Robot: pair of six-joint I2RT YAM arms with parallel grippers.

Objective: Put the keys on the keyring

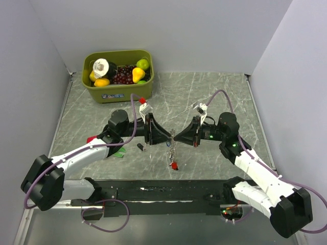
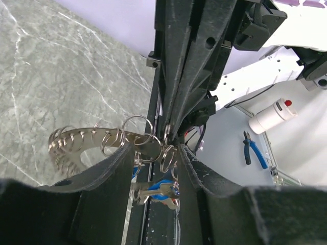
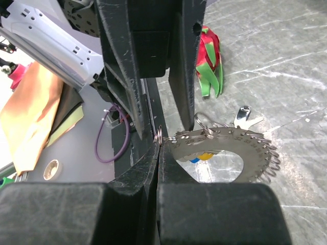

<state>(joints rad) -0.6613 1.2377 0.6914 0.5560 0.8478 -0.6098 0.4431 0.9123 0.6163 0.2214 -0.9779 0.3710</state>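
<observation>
The keyring [image 1: 172, 148] hangs between my two grippers at the table's middle. It is a curved metal plate [image 3: 230, 140] edged with many small rings [image 2: 76, 140]. My right gripper [image 3: 159, 140] is shut on one small ring at the plate's end. My left gripper [image 2: 153, 153] faces it, its jaws partly closed with the plate's end and several rings between them. Keys dangle below: a blue one [image 2: 161, 191], a yellow one [image 3: 205, 155] and a red one [image 1: 174, 166]. A small dark key [image 1: 139, 147] lies on the table under the left gripper [image 1: 168, 137].
A green bin [image 1: 118, 76] of toy fruit stands at the back left. A red-and-green toy [image 3: 208, 61] lies under the left arm.
</observation>
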